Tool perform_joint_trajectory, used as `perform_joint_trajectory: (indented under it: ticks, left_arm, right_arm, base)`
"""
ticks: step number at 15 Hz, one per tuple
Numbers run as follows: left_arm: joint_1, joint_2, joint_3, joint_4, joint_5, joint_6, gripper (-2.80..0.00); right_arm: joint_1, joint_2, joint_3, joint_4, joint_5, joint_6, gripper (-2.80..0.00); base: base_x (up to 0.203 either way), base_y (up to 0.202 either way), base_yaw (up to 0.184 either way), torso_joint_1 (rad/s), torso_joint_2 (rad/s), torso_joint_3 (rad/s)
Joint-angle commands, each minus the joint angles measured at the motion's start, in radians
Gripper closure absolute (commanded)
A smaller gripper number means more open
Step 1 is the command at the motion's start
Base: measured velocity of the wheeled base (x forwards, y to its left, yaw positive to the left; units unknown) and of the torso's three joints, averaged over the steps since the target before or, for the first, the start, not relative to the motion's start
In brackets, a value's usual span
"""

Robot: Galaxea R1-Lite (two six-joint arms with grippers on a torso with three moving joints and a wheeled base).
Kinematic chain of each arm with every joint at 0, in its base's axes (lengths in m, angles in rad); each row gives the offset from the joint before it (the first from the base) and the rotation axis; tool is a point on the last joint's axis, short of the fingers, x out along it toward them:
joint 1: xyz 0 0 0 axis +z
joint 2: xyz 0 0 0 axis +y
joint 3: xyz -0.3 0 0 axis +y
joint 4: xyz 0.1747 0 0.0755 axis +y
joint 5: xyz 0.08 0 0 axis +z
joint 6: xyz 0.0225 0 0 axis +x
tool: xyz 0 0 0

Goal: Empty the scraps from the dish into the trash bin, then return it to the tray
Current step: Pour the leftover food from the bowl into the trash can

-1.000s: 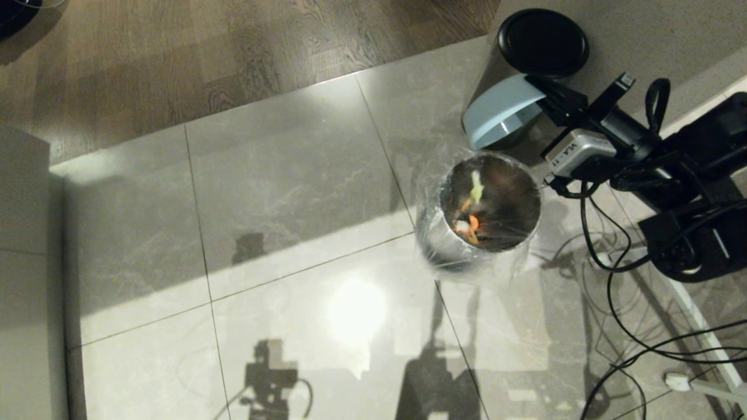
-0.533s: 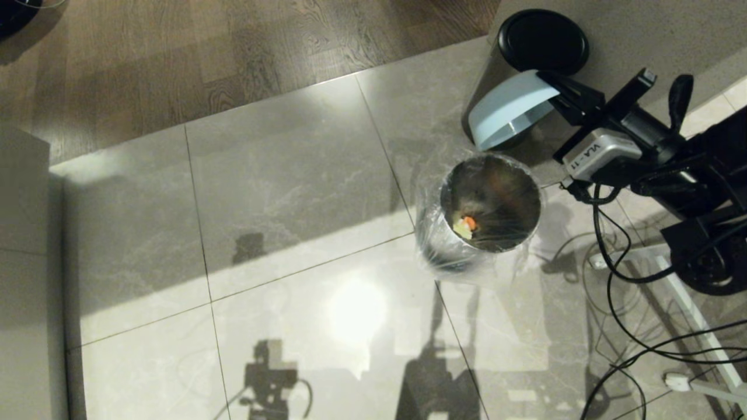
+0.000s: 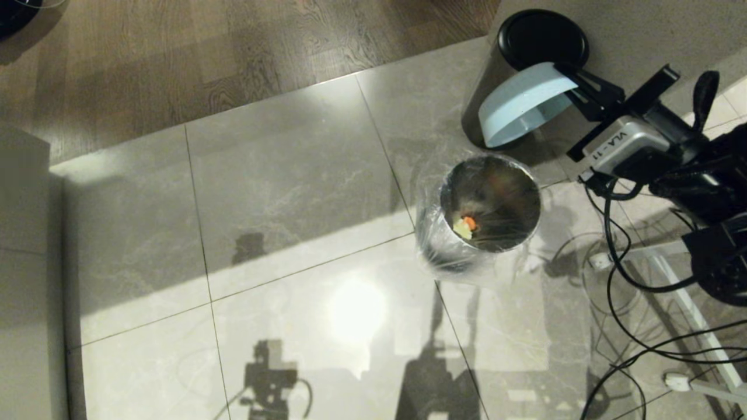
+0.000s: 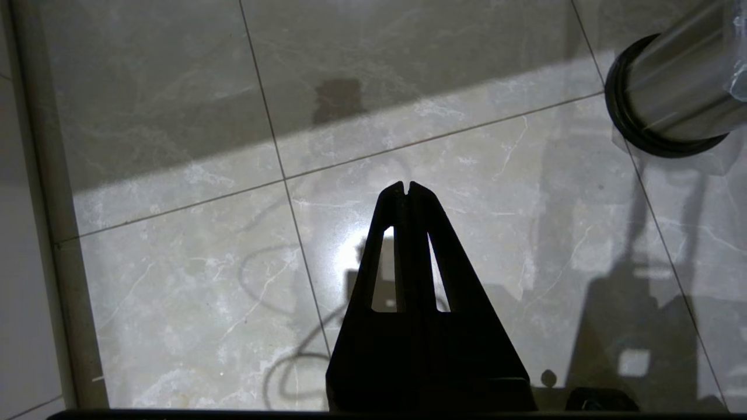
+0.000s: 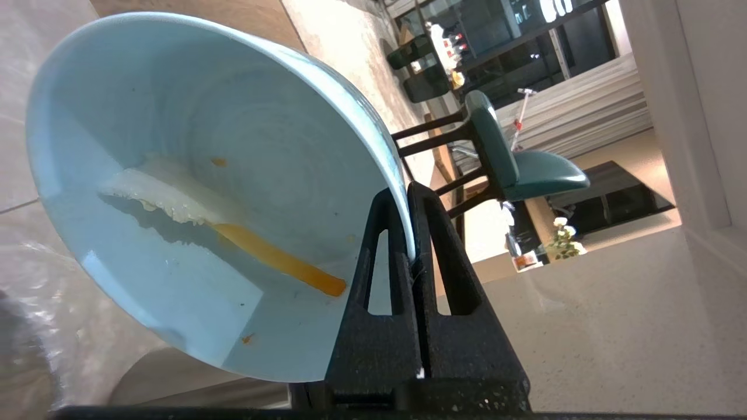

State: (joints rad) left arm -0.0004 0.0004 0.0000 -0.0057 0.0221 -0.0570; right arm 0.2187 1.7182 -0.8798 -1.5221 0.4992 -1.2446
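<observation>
My right gripper (image 3: 575,88) (image 5: 407,192) is shut on the rim of the light-blue dish (image 3: 522,102) (image 5: 192,175), which hangs tipped on edge beyond and to the right of the trash bin (image 3: 487,210). An orange stick and a pale leafy scrap (image 5: 233,227) still cling inside the dish. More scraps (image 3: 465,225) lie at the bottom of the bag-lined steel bin. My left gripper (image 4: 407,188) is shut and empty over the floor tiles, the bin's black base ring (image 4: 653,137) off to its side. The tray is out of view.
A taller steel bin with a black top (image 3: 540,41) stands just behind the dish. Cables (image 3: 630,326) and a white frame lie on the floor at the right. A pale cabinet edge (image 3: 23,262) runs along the left.
My right arm has carried the tipped dish up and to the right, away from the bin mouth. The yellow-green scrap seen falling has settled at the bin's bottom.
</observation>
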Motion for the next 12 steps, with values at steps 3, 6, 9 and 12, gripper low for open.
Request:
perform_joint_trajectory:
  ticks: [3, 6, 9, 12]
  left_arm:
    - [0.000, 0.001, 0.000, 0.000, 0.001, -0.001, 0.00]
    - [0.000, 0.000, 0.000, 0.000, 0.001, -0.001, 0.00]
    - [-0.001, 0.001, 0.000, 0.000, 0.001, -0.001, 0.00]
    - [-0.001, 0.001, 0.000, 0.000, 0.001, -0.001, 0.00]
  right_arm:
    - [0.006, -0.055, 0.062, -0.048, -0.011, 0.022, 0.00]
    - [0.012, -0.051, 0.061, -0.048, -0.034, 0.050, 0.00]
    - [0.006, -0.050, 0.034, -0.048, -0.036, 0.055, 0.00]
    - [0.028, -0.069, 0.034, -0.048, 0.050, 0.049, 0.00]
  base:
    - [0.000, 0.000, 0.000, 0.000, 0.00, 0.000]
    - [0.000, 0.000, 0.000, 0.000, 0.00, 0.000]
    - [0.000, 0.000, 0.000, 0.000, 0.00, 0.000]
    - [0.000, 0.000, 0.000, 0.000, 0.00, 0.000]
